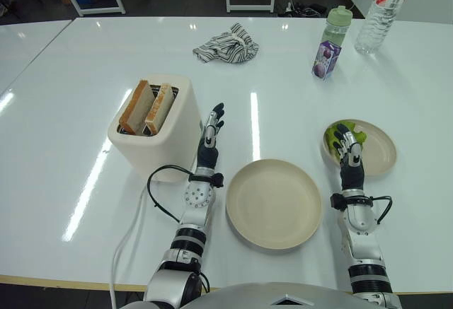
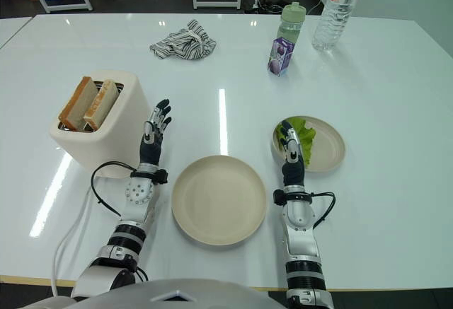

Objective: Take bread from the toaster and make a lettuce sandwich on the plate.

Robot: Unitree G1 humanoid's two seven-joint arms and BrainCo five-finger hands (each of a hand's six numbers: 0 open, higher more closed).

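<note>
A cream toaster (image 1: 152,131) stands at the left with two slices of bread (image 1: 147,107) upright in its slots. My left hand (image 1: 209,138) is open just right of the toaster, fingers pointing away from me, touching nothing. A large empty beige plate (image 1: 274,202) lies in front of me between my arms. A smaller plate (image 1: 379,150) at the right holds green lettuce (image 2: 304,133). Over the near left rim of that small plate my right hand (image 1: 349,148) is open, fingers extended beside the lettuce and holding nothing.
The toaster's white cable runs beside my left forearm. Farther back lie a striped cloth (image 1: 228,46), a purple carton (image 1: 325,59), a green-capped bottle (image 1: 337,25) and a clear water bottle (image 1: 376,13). The table's front edge is close.
</note>
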